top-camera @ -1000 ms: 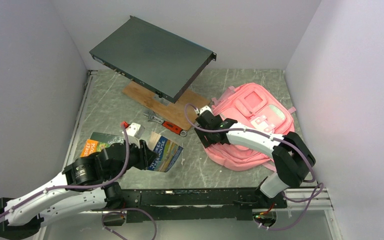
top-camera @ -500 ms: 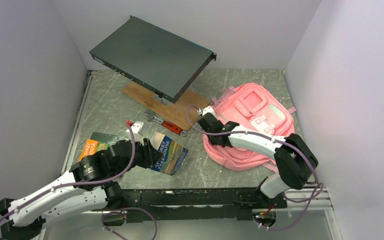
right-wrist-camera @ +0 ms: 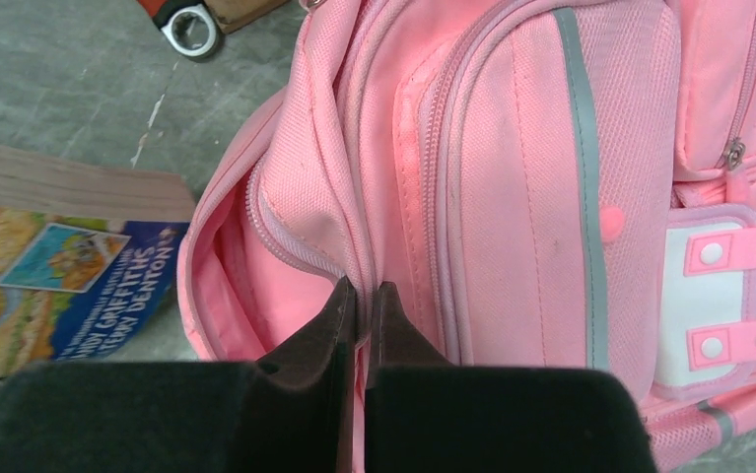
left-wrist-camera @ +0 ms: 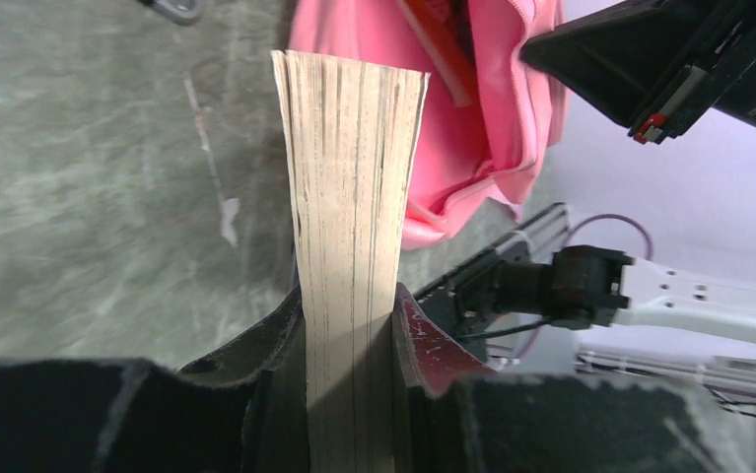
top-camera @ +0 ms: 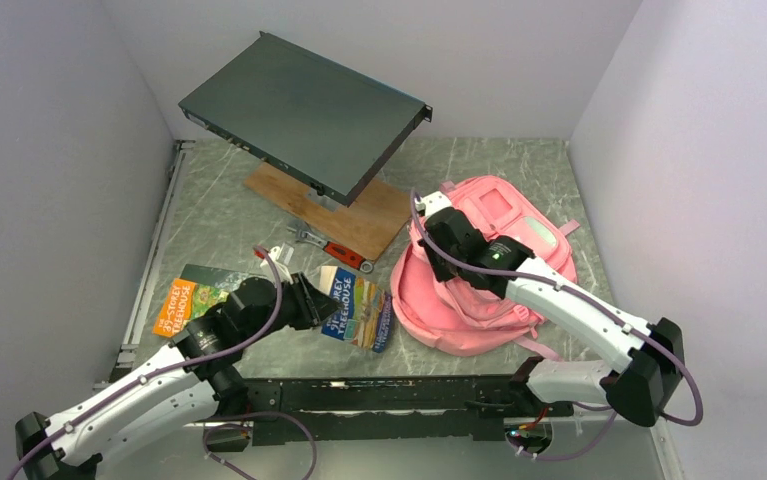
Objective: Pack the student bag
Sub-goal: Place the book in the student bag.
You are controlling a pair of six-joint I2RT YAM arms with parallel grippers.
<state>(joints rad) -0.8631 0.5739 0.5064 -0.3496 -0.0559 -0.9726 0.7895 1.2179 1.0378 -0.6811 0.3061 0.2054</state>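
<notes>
The student bag point(top-camera: 464, 310), pink with mint-grey panels, lies at the right of the table with its main zip pocket gaping toward the left. My right gripper point(top-camera: 441, 262) is shut on the pocket's upper zip edge point(right-wrist-camera: 364, 281) and holds it lifted. My left gripper point(top-camera: 311, 300) is shut on a thick paperback book point(top-camera: 359, 306), gripped across its covers with the page edges point(left-wrist-camera: 354, 177) facing the wrist camera. The book hangs just left of the bag's point(left-wrist-camera: 492, 128) opening, and its blue cover point(right-wrist-camera: 68, 266) shows beside the pocket mouth.
A second book point(top-camera: 191, 297) lies flat at the near left. A red-handled wrench point(top-camera: 337, 252) lies near a wooden board point(top-camera: 364, 218) that carries a tilted black flat unit point(top-camera: 304, 112). Walls close in left, right and behind.
My right gripper closed on the bag's zip edge, then rose, lifting the edge and widening the opening. My left gripper carried the book rightward, close to the bag.
</notes>
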